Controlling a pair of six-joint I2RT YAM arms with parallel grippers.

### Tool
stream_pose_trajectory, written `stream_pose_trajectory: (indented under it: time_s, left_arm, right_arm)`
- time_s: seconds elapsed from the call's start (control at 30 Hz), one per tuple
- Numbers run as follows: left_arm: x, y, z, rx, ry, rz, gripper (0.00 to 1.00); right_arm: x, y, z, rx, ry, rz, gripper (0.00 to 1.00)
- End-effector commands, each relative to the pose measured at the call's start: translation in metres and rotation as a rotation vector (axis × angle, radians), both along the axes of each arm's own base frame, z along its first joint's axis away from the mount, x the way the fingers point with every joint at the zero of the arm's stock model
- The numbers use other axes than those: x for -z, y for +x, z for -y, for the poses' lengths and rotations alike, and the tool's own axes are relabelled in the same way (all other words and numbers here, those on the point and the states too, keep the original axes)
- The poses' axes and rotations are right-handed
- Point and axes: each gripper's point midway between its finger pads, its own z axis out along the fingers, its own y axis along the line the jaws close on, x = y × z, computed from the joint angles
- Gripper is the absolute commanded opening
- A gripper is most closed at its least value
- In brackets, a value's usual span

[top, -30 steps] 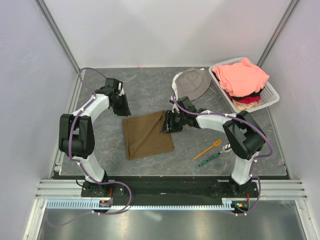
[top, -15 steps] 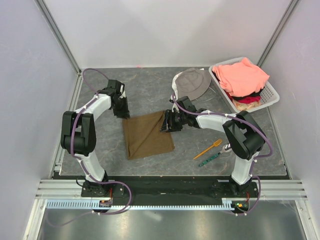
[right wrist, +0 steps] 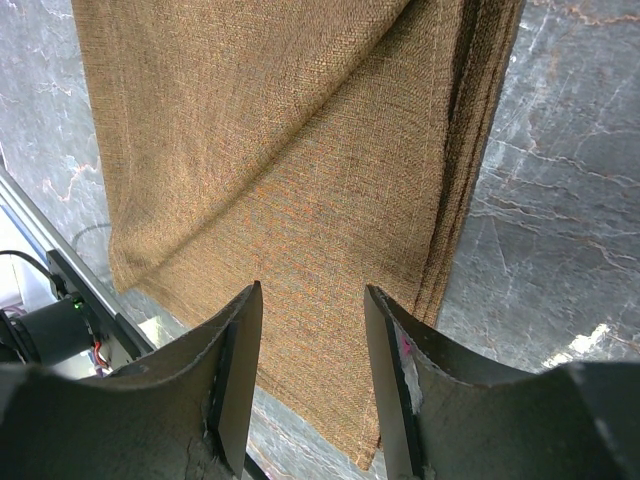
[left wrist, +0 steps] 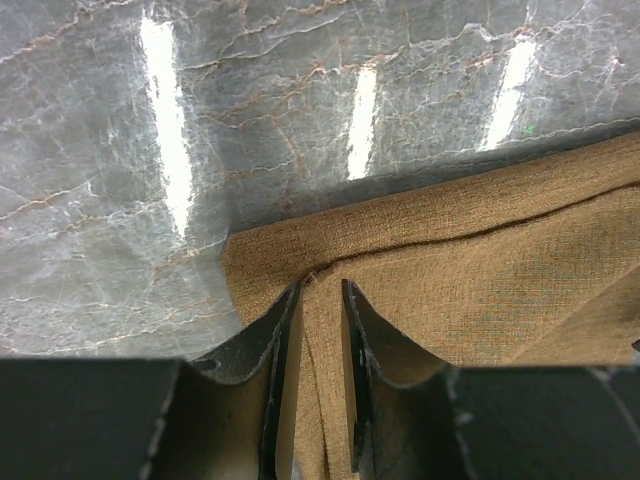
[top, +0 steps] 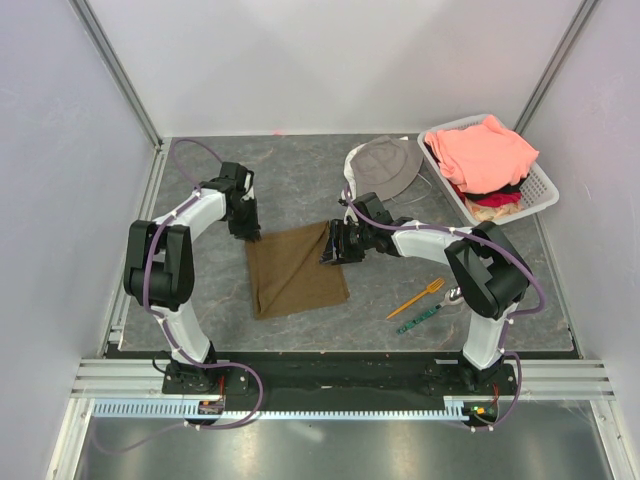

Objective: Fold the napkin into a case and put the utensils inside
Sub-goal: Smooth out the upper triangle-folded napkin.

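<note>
The brown napkin (top: 296, 270) lies folded flat in the middle of the table, several layers showing at its right edge (right wrist: 470, 150). My left gripper (top: 250, 232) is at its far left corner. In the left wrist view the jaws (left wrist: 318, 285) stand a narrow gap apart, with the napkin (left wrist: 480, 270) filling the gap. My right gripper (top: 330, 248) hovers open over the far right corner, with the napkin (right wrist: 270, 150) below its fingers (right wrist: 312, 290). The orange fork (top: 416, 298) and the green patterned utensil (top: 419, 320) lie side by side right of the napkin.
A grey bucket hat (top: 385, 165) lies at the back, behind the right gripper. A white basket (top: 548, 190) with salmon-pink clothes (top: 485, 150) stands at the back right. Walls close the table on three sides.
My left gripper has moved nearer, from the bare table onto the napkin's far left corner. The right arm, the napkin and the utensils have not moved.
</note>
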Motion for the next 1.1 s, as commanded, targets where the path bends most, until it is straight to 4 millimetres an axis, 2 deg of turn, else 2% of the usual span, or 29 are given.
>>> stream_pose_trajectory:
  time_s: [0.0,0.37,0.47,0.6,0.77,0.87,1.07]
  left_arm:
    - [0.001,-0.001,-0.006,0.037,0.052,0.007,0.29]
    - [0.012,0.003,-0.007,0.045,0.072,-0.016,0.29]
    - [0.011,0.004,-0.009,0.037,0.082,-0.012,0.25]
    - [0.001,0.006,-0.014,0.022,0.105,0.019,0.11]
    - [-0.015,0.01,-0.02,-0.002,0.129,0.084,0.07]
    - [-0.016,0.011,-0.018,0.002,0.12,0.087,0.07]
    - [-0.012,0.011,-0.018,0.006,0.12,0.076,0.08]
  right_arm:
    - [0.004,0.001,-0.004,-0.008,0.015,0.007,0.53]
    - [0.006,0.001,-0.004,-0.01,0.016,0.0,0.53]
    - [0.007,0.001,-0.004,-0.007,0.013,-0.002,0.53]
    - [0.012,0.0,-0.002,-0.004,0.003,-0.008,0.53]
    - [0.018,-0.002,0.0,0.002,-0.01,-0.018,0.52]
    - [0.016,0.001,-0.001,0.005,-0.003,-0.016,0.51]
    - [-0.008,0.011,-0.013,0.004,0.029,0.019,0.5]
